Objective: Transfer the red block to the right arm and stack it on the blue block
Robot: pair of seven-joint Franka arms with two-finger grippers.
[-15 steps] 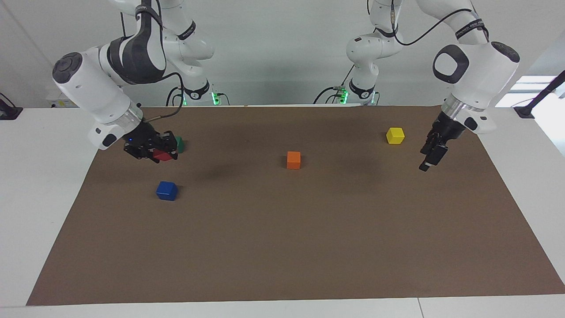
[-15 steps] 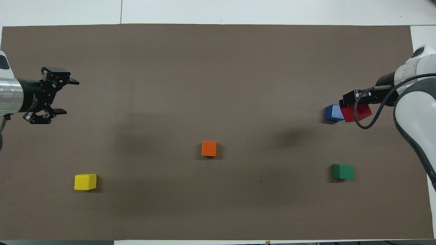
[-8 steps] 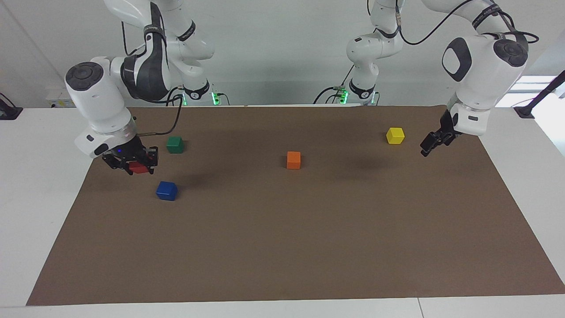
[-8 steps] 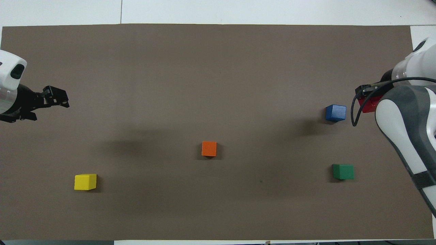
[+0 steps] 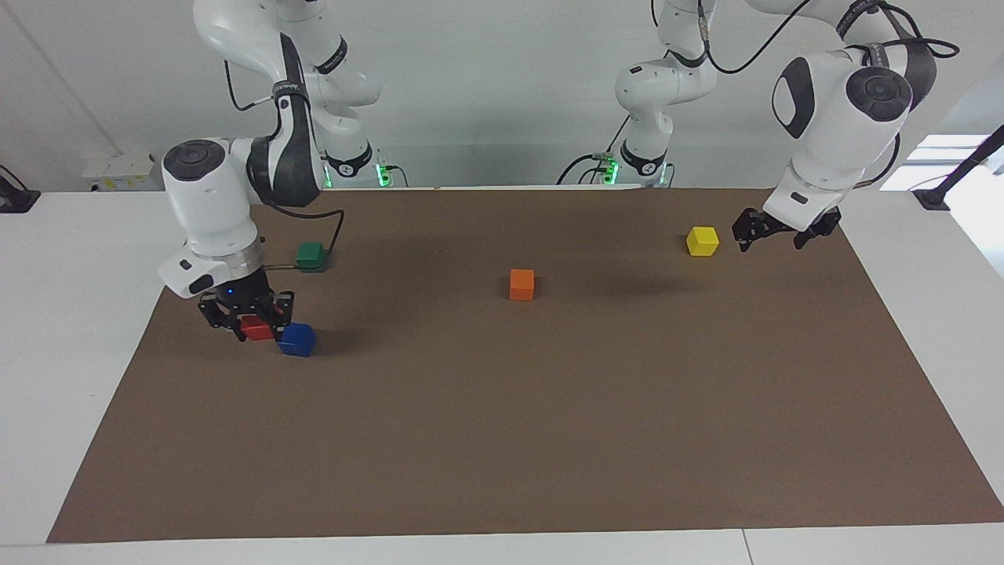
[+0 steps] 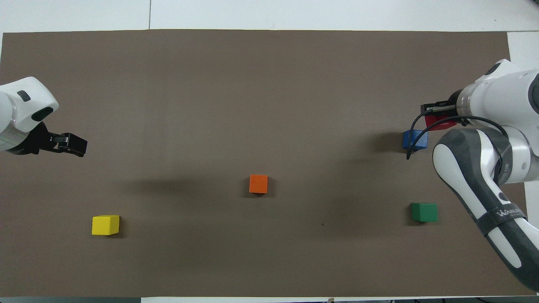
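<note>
my right gripper [image 5: 256, 328] clamped on matte red block [image 5: 255, 329], raised just beside blue block [image 5: 297, 340] on brown mat [image 5: 502, 439] | green cube [image 5: 311, 255], orange cube [image 5: 522, 284], yellow cube [image 5: 702, 240] apart | my left gripper [image 5: 770, 234] spread, holding nothing

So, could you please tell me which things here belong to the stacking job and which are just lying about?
Job:
- red block, held by the right gripper
- blue block

Lying about:
- orange block
- yellow block
- green block
</note>
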